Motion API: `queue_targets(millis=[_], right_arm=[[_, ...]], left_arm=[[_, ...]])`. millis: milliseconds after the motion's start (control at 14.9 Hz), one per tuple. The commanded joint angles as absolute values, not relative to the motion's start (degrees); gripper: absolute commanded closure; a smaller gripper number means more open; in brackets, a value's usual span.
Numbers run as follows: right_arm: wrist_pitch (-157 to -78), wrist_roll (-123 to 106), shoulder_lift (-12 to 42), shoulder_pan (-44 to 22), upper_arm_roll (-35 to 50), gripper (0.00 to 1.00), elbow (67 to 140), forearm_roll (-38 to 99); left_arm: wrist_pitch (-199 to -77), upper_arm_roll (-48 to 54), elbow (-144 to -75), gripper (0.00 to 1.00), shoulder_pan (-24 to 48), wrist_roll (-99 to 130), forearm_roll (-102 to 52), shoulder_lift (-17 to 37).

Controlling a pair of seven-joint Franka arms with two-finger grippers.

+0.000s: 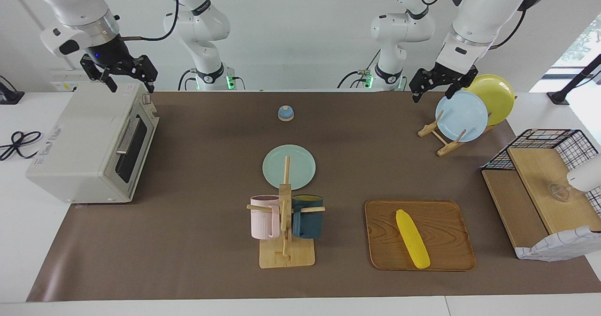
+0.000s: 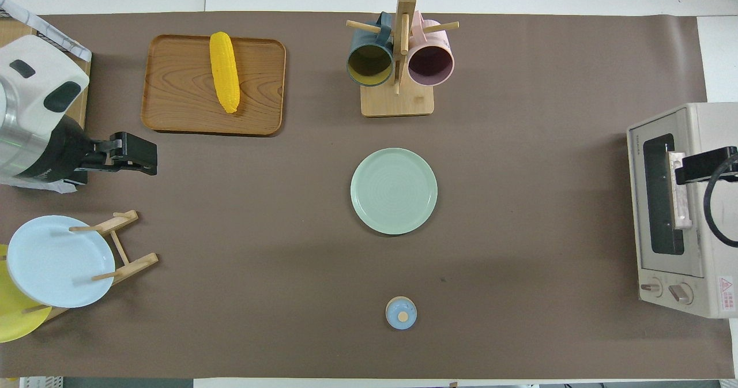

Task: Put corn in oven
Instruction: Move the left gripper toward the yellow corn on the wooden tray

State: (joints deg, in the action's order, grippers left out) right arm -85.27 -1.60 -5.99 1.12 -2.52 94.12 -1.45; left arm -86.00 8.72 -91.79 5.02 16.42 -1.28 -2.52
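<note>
Taking the facing view from left to right: the oven [image 1: 94, 142] sits at the right arm's end of the counter [image 1: 197, 241], its door shut. The right tool [image 1: 127, 77] hangs over the oven's top, fingers spread and holding nothing. Mid-counter are a green plate [image 1: 288, 166] and a mug rack [image 1: 285, 222]. Toward the left arm's end, a wooden tray [image 1: 436, 222] near the counter's edge farthest from the robots carries the corn [image 1: 412, 238]. Its long axis runs roughly away from the robots, slightly slanted. The left tool [image 1: 434, 87], released and empty, hangs over bare counter between the plate stand [image 1: 443, 140] and the tray. The corn lies outward from it, and the left arm looks nearer.
</note>
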Motion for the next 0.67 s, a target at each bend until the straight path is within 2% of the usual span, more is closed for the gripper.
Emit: queue_targets(millis=[0, 468, 535, 602], right_arm=[[-84.9, -1.4, -6.0, 1.5, -2.2, 0.00, 93.9, -1.1], [-84.7, -2.3, -6.2, 2.1, -2.5, 0.00, 94.1, -1.1], [-85.1, -3.0, -6.2, 1.8, -2.5, 0.05, 94.3, -1.1], [-85.2, -3.3, -6.2, 1.6, -2.5, 0.53, 94.3, -1.1]], left_arm=[[-86.7, 8.3, -91.8, 0.00, 5.5, 16.2, -1.8, -2.7], [-88.3, 8.4, -92.0, 0.00, 5.1, 16.0, -3.0, -2.7], [-88.4, 8.4, -92.0, 0.00, 5.4, 16.3, -3.2, -2.7], [-88.4, 8.4, -92.0, 0.00, 5.7, 16.6, -3.3, -2.7]])
